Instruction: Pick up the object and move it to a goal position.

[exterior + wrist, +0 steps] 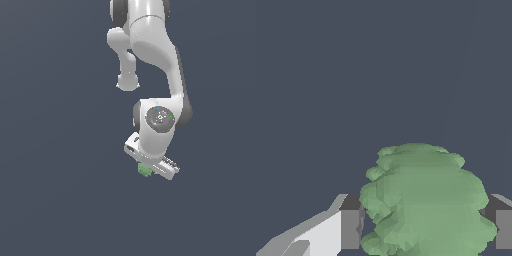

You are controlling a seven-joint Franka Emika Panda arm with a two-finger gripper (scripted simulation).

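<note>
The white, glossy robot arm reached down from the top of the exterior view, its rounded wrist joint turned toward the camera. At its lower end sat the white, flat-bodied tool, tilted so that the end toward the exterior view's right hung lower than the other. A small pale-green, bumpy, roughly round lump peeked out from beneath the tool's underside, only partly visible and much smaller than the tool itself.

In the wrist view the pale-green lump filled the space between the two grey finger pads, one on each side of it. The pads stood close against its flanks, so the tool was closed around the lump to about the lump's own width and had hold of it.

Behind everything lay a plain, dark blue-grey backdrop with no visible edge or shadow, so whether the lump rested on a surface or hung clear of it could not be told.
</note>
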